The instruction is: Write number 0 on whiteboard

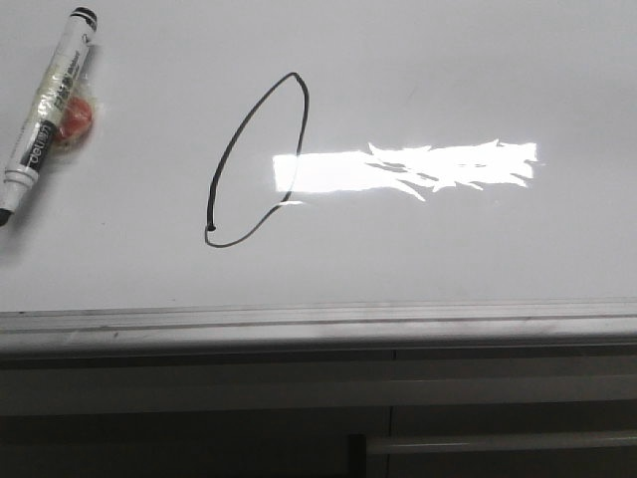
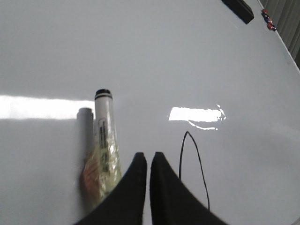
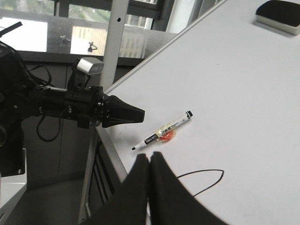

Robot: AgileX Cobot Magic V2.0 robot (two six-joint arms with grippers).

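1. The number 0 [image 1: 257,164] is drawn on the whiteboard [image 1: 448,60] as a thin black slanted oval, narrow and tall, with a pointed top and a small blob at its lower-left end. It sits in the left half of the board, near the front edge.
2. The left gripper [image 2: 149,161] has its two dark fingers pressed together, with only a thin slit between them, and nothing is held between them.
3. The right gripper [image 3: 150,164] is also closed, finger against finger, and it holds nothing.
4. In the left wrist view, a marker [image 2: 106,136] lies on the board just beside the left gripper, and the pointed top of the oval is on the other side of the fingers.
5. In the right wrist view the left arm is seen beyond the left edge of the board, its closed fingers pointing toward the marker but apart from it.
6. The marker lies near the left edge of the board, well apart from the oval, with its black cap toward the far side. A small orange-red object [image 1: 75,119] is touching its body.
7. A bright glare patch [image 1: 418,167] crosses the right side of the oval and stretches to the right.
8. A grey metal edge strip [image 1: 318,324] runs along the front edge of the board.
9. A dark eraser [image 3: 280,14] lies far off on the board.
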